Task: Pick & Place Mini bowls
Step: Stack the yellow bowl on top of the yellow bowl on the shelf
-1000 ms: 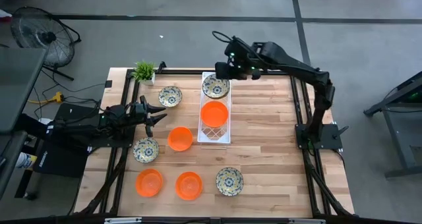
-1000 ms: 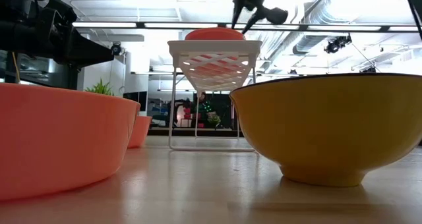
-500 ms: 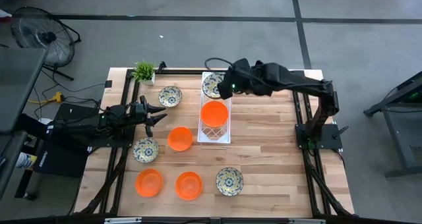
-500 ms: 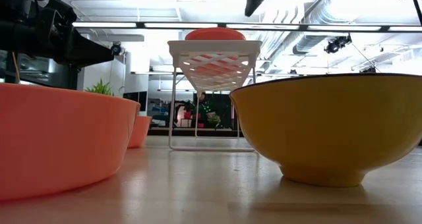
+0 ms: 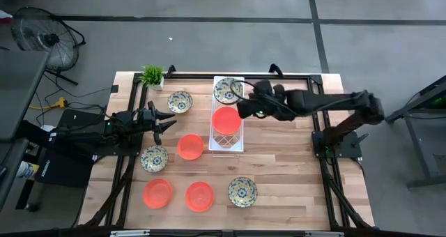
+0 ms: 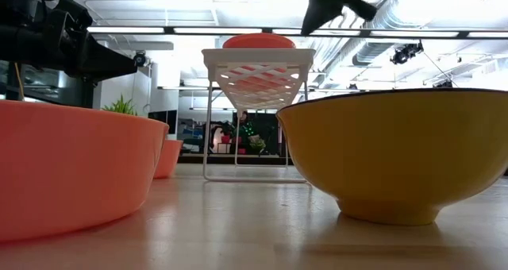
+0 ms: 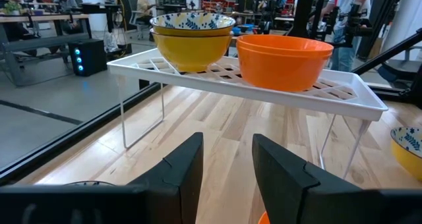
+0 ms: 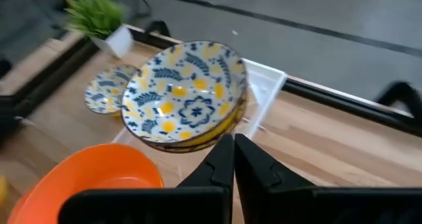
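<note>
The right gripper [image 5: 242, 110] hangs over the white wire rack [image 5: 227, 145], just beside the plain bright orange mini bowl [image 5: 226, 120] that sits on the rack. Its two dark fingers [image 8: 221, 165] are pressed together and hold nothing. Next to the orange one, at the far end of the rack, stands the cream mini bowl with blue-and-yellow floral pattern [image 8: 188, 92]; it seems to rest in a second bowl of the same kind, because a yellow wall shows double under it.

Other mini bowls lie on the wooden table [image 5: 279, 167]: two floral ones on the left side, one floral and two orange ones along the near edge, and one orange bowl [image 5: 189, 147] beside the rack.

The left gripper [image 5: 167, 119] waits well above the table with its fingers spread, near the small green potted plant [image 5: 152, 75].

I judge the bowls light, stiff and smooth, probably glazed or plastic, so they can slip. The best hold is on the rim, with one finger inside and one outside the wall.
</note>
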`<state>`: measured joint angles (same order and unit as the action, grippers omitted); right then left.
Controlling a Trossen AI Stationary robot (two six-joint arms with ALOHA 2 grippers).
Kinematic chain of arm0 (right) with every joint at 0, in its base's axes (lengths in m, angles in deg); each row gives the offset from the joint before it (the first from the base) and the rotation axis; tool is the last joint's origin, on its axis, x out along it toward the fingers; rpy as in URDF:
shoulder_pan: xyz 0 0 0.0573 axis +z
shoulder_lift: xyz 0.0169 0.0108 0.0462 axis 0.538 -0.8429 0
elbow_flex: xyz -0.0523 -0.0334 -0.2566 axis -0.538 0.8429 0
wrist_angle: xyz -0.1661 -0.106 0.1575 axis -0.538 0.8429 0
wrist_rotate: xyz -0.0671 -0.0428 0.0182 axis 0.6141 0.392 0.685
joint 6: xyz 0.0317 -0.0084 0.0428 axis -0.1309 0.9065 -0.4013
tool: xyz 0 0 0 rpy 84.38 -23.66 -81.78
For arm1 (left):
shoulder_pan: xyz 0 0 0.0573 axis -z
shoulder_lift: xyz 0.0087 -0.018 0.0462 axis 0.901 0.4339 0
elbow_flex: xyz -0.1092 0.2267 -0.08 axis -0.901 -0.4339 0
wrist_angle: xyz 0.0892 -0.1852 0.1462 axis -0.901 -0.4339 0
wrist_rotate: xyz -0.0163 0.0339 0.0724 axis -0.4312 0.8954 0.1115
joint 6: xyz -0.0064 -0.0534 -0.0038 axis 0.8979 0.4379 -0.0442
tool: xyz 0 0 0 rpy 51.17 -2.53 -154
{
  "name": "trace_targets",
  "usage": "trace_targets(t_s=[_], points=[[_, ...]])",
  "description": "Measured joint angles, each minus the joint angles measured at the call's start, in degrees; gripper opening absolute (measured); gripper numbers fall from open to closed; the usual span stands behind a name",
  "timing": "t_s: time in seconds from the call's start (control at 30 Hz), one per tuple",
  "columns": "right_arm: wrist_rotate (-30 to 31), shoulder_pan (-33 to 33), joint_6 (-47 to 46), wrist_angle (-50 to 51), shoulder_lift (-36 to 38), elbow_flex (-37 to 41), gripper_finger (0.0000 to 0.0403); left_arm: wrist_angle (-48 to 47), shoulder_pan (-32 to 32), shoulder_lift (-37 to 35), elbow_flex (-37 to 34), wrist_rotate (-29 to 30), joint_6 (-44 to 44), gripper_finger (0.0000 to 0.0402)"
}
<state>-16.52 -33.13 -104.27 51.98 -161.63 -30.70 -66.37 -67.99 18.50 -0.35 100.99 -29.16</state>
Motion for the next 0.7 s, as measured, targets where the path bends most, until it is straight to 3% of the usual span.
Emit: trace_targets(t_s=[0.2,0.4,0.7], points=[[-4.6,-1.4,12.6,-23.3,7.2,16.2,0.0000,0.0,0.0,0.0,0.0,0.0,0.0,0.0129],[-10.0,-3.9,26.8,-40.5,9.0,24.6,0.0000,0.0,0.0,0.0,0.0,0.0,0.0,0.0129],[-14.9,-8.1,36.2,-51.8,9.0,30.5,0.0000,0.0,0.0,0.0,0.0,0.0,0.0,0.0129]])
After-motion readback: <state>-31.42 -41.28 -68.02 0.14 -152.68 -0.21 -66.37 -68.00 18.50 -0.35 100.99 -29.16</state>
